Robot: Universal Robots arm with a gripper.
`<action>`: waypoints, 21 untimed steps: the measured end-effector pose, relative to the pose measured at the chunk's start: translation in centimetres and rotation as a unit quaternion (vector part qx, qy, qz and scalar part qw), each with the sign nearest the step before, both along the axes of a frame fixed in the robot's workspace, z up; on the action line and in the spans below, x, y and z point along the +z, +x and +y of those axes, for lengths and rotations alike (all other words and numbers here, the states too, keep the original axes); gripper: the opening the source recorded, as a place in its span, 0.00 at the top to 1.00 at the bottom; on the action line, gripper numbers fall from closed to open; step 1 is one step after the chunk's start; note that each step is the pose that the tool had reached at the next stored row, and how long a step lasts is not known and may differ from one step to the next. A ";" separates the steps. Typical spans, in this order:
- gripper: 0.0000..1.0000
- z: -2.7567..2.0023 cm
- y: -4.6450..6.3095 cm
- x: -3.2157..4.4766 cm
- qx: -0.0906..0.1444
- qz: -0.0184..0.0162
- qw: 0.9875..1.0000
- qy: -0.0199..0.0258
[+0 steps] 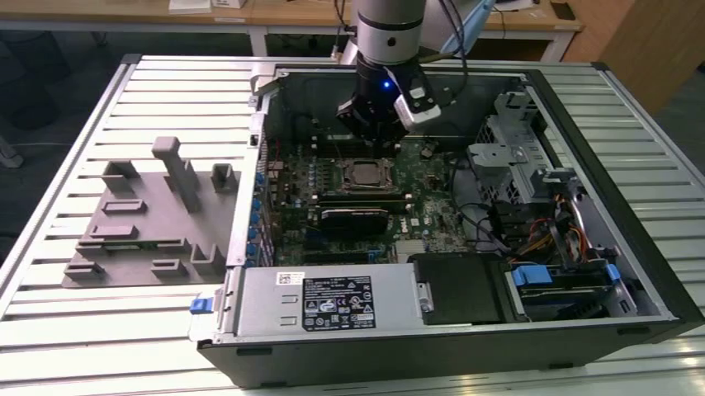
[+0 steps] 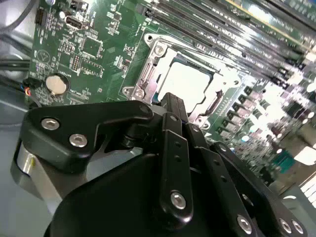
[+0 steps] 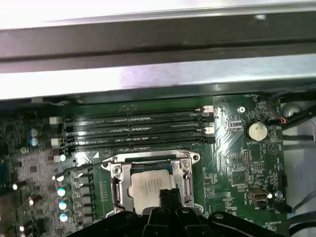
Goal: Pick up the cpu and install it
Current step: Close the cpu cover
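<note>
The cpu (image 1: pixel 365 174) lies flat in the silver socket frame (image 1: pixel 342 188) on the motherboard, inside the open computer case (image 1: pixel 441 346). Its pale silver top shows in both wrist views (image 2: pixel 190 81) (image 3: pixel 148 185), ringed by the metal frame (image 3: pixel 114 183). My gripper (image 1: pixel 380 147) hangs over the board just behind the socket in the exterior view, clear of the chip. The black fingers (image 2: pixel 173 111) (image 3: pixel 168 196) are pressed together with nothing between them, their tips over the socket's edge.
A grey fixture block (image 1: pixel 149 219) sits on the slatted table at the exterior view's left. Memory slots (image 3: pixel 138 128) run beside the socket, near a coin battery (image 3: pixel 256 131). The power supply (image 1: pixel 319 301) and drive cage (image 1: pixel 518 157) crowd the case.
</note>
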State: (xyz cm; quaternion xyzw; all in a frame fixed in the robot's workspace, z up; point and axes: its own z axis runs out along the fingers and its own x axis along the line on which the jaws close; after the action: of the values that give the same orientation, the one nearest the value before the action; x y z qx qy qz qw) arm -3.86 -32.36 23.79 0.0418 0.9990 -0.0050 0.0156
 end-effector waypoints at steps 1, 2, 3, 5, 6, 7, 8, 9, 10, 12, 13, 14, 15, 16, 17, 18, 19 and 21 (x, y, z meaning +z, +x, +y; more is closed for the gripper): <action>0.89 0.00 0.0 -0.01 0.008 0.000 1.000 0.000; 0.89 0.00 0.0 -0.02 0.014 0.000 1.000 -0.001; 0.89 0.00 0.0 -0.11 0.024 0.000 1.000 -0.018; 0.89 0.00 0.0 -0.11 0.025 0.000 1.000 -0.019; 0.89 0.00 0.0 -0.26 0.025 0.000 0.999 -0.027; 0.89 0.00 0.0 -0.40 0.025 0.001 0.999 -0.035; 0.89 0.00 0.0 -0.41 0.025 0.001 0.999 -0.035; 0.89 0.00 0.0 -0.41 0.025 0.001 0.999 -0.035; 0.89 0.00 0.0 -0.42 0.025 0.001 0.999 -0.035; 0.89 0.00 -0.1 -0.44 0.025 0.001 0.999 -0.035; 0.89 -0.01 -0.2 -0.45 0.025 0.001 0.999 -0.035; 0.89 -0.01 -0.2 -0.47 0.025 0.001 0.999 -0.035; 0.89 -0.01 -0.3 -0.48 0.025 0.001 0.999 -0.035; 0.89 -0.01 -0.4 -0.49 0.025 0.001 0.999 -0.035; 0.89 -0.01 -0.5 -0.50 0.025 0.001 0.999 -0.035; 0.89 -0.01 -0.6 -0.50 0.025 0.001 0.999 -0.035; 0.89 -0.01 -0.7 -0.52 0.025 0.001 0.999 -0.035; 0.89 -0.01 -0.9 -0.61 0.025 0.001 0.999 -0.035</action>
State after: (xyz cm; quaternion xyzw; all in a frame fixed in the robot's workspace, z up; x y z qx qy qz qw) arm -4.72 -32.37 23.18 0.0161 0.9990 -0.0394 0.0165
